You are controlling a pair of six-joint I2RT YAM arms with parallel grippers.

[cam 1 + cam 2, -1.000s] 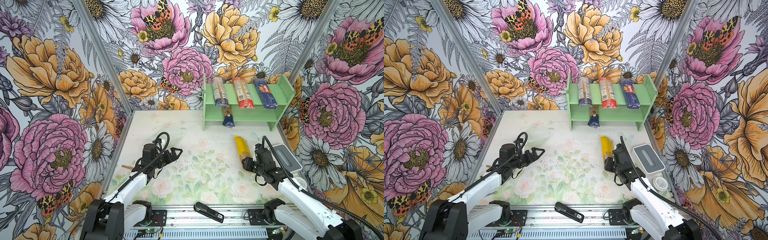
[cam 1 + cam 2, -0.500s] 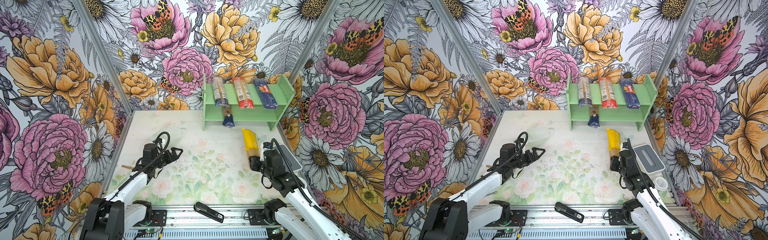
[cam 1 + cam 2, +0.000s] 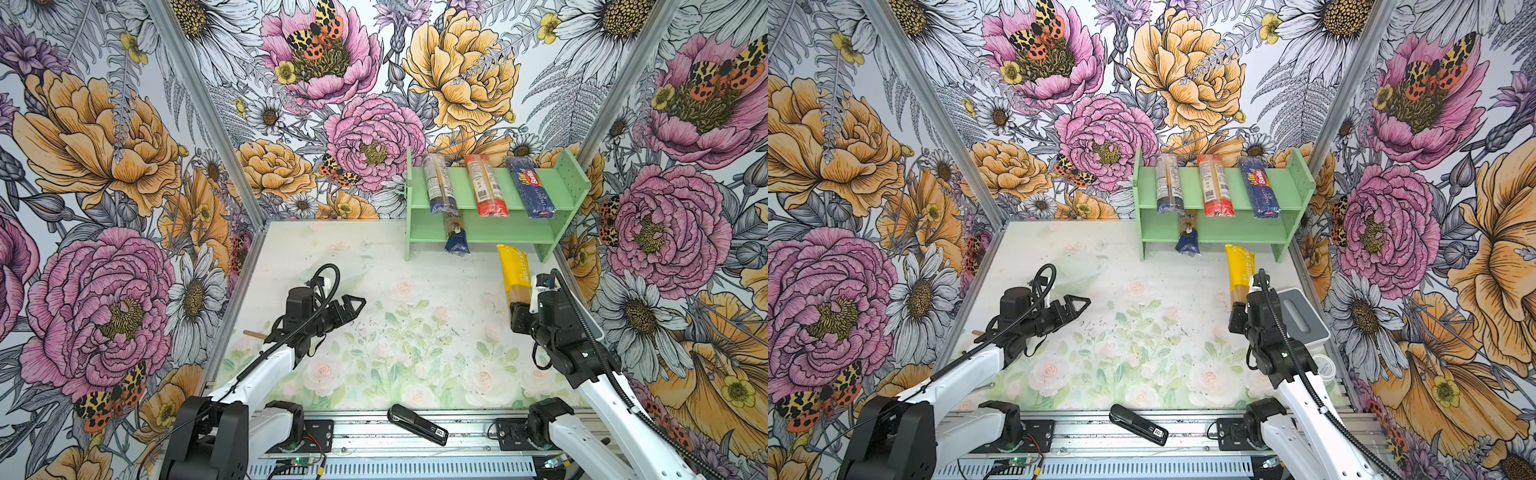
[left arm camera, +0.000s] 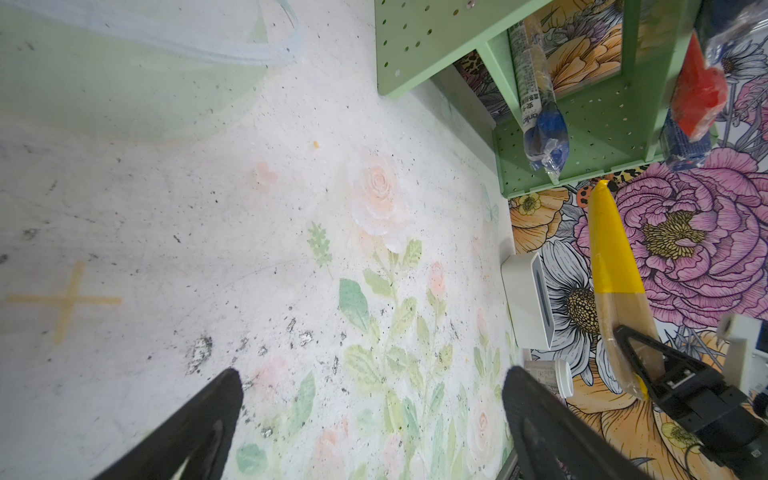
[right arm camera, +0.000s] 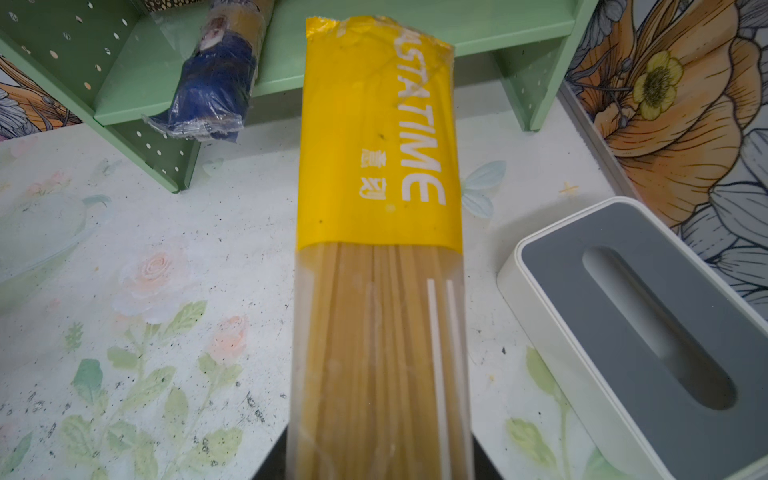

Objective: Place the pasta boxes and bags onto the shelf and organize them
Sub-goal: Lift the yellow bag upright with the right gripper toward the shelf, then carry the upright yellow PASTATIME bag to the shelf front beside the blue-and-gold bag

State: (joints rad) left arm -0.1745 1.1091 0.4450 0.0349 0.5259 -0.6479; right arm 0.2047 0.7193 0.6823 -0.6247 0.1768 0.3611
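Shelf (image 3: 573,183): pale green, two tiers, side panels dotted with peg holes. It stands at the far right of the table (image 3: 415,332), against the back wall.

White box (image 5: 623,332), grey top: sits on the table by the right wall, just beside the carried pack. Not part of the job.

Yellow pack (image 3: 514,274): spaghetti, yellow at the far end and clear at the near end. It is lifted off the table, its tip near the shelf's front and pointing at the right part of the lower tier.

Shelved packs, four:
- Top tier, side by side with gaps: clear pack (image 3: 438,189), red-ended pack (image 3: 485,189), dark blue box (image 3: 534,191).
- Lower tier, left part: blue-and-gold pack (image 3: 456,237), its end sticking out past the front.

Right gripper (image 4: 631,349): clamped on the yellow pack's clear end.

Left gripper (image 3: 351,305): jaws apart and empty, above the table left of centre.

Black stapler (image 3: 417,424): on the front rail.

Step in hand, by judgement: bringing the fifth and last pack to the shelf. The next move calls for lining it up with the free right part of the lower tier. It then slides in lengthwise, clear of the right upright and the blue-and-gold pack, and is let go.
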